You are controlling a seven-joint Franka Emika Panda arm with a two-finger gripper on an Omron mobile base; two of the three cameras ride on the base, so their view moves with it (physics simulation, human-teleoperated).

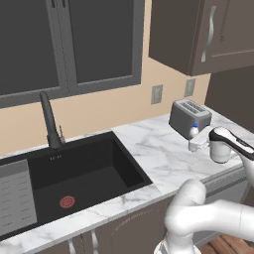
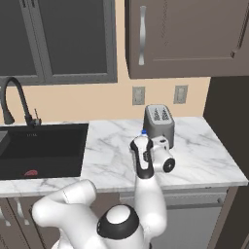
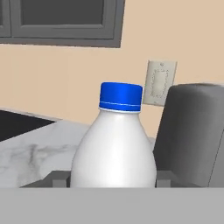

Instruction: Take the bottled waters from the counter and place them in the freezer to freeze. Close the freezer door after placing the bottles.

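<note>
In the right base view we see just the blue cap of the white bottle (image 2: 144, 132) above the arm; its body is hidden. In the hand view the bottle's base is cut off below, and the toaster (image 3: 192, 131) runs off the right edge. The sink (image 1: 30, 198) leaves the left base view's left edge.

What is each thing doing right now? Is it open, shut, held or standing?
White bottle: upright on the counter, cap on, between the fingers.
Gripper: shut on the white bottle.
Toaster: upright, slots empty.
Wall cabinet: doors shut.
Tap: no water running.
Sink: no water in it.
</note>
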